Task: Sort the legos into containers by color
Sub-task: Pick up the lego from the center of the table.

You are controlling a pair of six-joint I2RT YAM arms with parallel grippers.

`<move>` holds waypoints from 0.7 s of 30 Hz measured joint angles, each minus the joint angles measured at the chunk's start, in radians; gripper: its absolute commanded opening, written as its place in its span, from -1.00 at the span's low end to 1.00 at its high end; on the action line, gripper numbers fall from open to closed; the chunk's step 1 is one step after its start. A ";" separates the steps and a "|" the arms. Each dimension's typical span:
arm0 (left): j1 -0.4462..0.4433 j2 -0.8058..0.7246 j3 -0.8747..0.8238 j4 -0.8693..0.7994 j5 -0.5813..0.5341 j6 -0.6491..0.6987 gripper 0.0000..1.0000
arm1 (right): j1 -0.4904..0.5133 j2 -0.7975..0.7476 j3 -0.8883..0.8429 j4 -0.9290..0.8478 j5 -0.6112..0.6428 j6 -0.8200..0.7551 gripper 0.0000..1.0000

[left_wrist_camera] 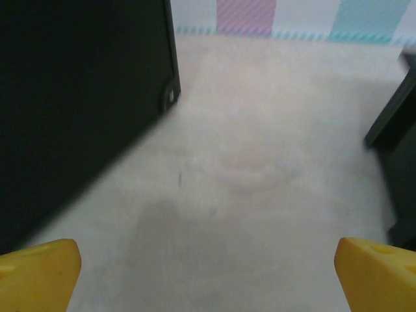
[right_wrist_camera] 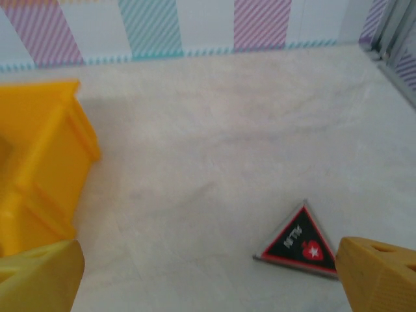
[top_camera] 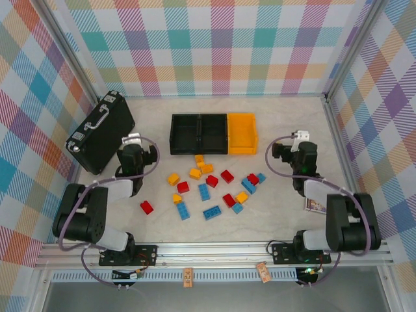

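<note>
Jaws of both grippers stand wide apart, holding nothing. The left gripper (left_wrist_camera: 208,286) faces bare table (left_wrist_camera: 260,195) between the black case (left_wrist_camera: 78,97), upper left, and a black bin (left_wrist_camera: 398,130), cut off at right. The right gripper (right_wrist_camera: 208,286) faces the yellow-orange bin (right_wrist_camera: 39,156), left, and a blurred triangular piece (right_wrist_camera: 298,242), lower right. The legos (top_camera: 204,192) lie scattered mid-frame in the top view, below the row of containers (top_camera: 199,133), all outside them.

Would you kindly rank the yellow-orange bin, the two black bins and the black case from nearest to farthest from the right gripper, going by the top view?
1. Yellow-orange bin: right end of the row, closest to the right gripper.
2. Middle black bin: touching the yellow-orange one's left side.
3. Left black bin: left end of the row.
4. Black case: far left, lying tilted.
</note>
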 measured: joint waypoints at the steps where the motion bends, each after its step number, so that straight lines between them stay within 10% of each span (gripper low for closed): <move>1: 0.000 -0.035 0.024 -0.037 0.000 -0.007 0.99 | 0.000 -0.032 0.017 -0.030 -0.010 0.012 0.98; 11: 0.004 -0.218 0.246 -0.470 0.140 -0.360 1.00 | -0.001 -0.158 0.277 -0.446 -0.235 0.357 0.76; 21: -0.036 -0.243 0.252 -0.805 0.429 -0.551 0.21 | 0.149 -0.029 0.451 -0.815 -0.393 0.415 0.27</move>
